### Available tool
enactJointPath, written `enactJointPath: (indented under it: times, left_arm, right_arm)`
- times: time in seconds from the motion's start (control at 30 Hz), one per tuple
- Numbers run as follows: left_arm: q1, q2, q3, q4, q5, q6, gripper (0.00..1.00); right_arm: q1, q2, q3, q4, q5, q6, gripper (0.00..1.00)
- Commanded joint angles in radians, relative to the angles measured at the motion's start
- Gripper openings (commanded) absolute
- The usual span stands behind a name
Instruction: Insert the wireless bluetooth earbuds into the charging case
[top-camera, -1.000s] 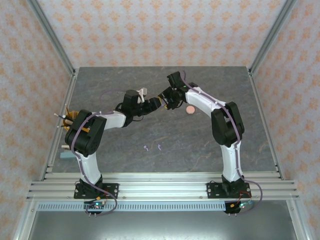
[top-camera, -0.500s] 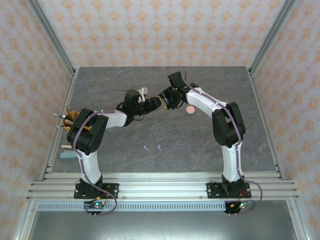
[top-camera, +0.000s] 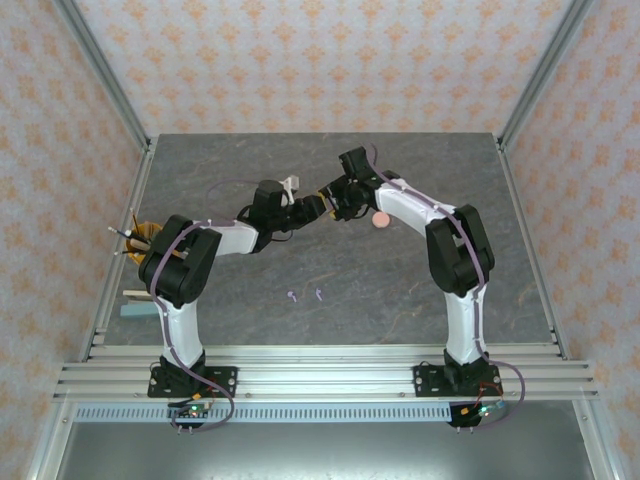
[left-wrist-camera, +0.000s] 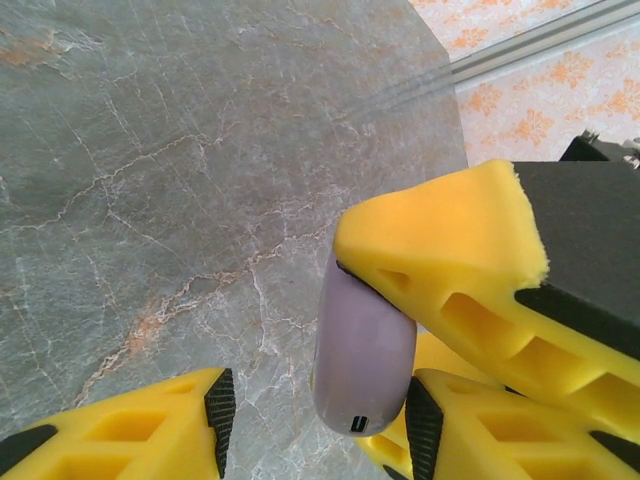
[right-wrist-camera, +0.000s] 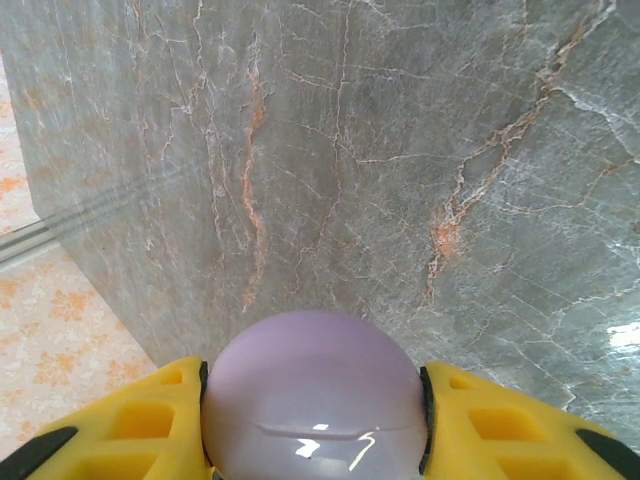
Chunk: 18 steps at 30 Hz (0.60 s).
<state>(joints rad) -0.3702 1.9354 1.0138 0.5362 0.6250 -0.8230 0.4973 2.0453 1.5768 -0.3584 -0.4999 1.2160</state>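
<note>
My right gripper (right-wrist-camera: 312, 405) is shut on a round pale purple charging case (right-wrist-camera: 312, 395), closed, with its lid seam facing the camera. In the left wrist view the same case (left-wrist-camera: 362, 350) stands edge-on with its port downward, pinched by the right gripper's yellow fingers (left-wrist-camera: 450, 270). My left gripper (left-wrist-camera: 315, 425) is open around the case's lower end; one pad sits close beside it and the other is well apart. Both grippers meet above mid-table, left gripper (top-camera: 310, 208) and right gripper (top-camera: 336, 200). Two pale purple earbuds (top-camera: 292, 296) (top-camera: 318, 294) lie on the table nearer the front. The pink earbuds are hidden.
A round pink case (top-camera: 380, 218) lies on the grey stone table (top-camera: 400, 290) just right of the right gripper. Sticks and an orange-yellow object (top-camera: 140, 236) sit at the table's left edge, with a pale blue piece (top-camera: 134, 312) below them. Metal frame rails border the table.
Both arms have shifted slightly to the right, and the left gripper has closed in on the case held by the right gripper. The earbuds and the pink case stayed put.
</note>
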Motion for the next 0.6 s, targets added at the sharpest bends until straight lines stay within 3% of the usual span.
enactJointPath:
  times: [0.0, 0.27, 0.57]
  left_arm:
    - [-0.010, -0.006, 0.016, 0.075, -0.064, -0.019, 0.49]
    - [-0.016, -0.019, 0.007, 0.094, -0.107, -0.030, 0.48]
    - [-0.021, -0.019, 0.011, 0.110, -0.123, -0.036, 0.41]
  right_arm:
    - [0.007, -0.045, -0.044, 0.069, -0.048, 0.067, 0.39]
    - [0.007, -0.060, -0.094, 0.149, -0.058, 0.152, 0.38]
    - [0.007, -0.065, -0.137, 0.208, -0.073, 0.208, 0.38]
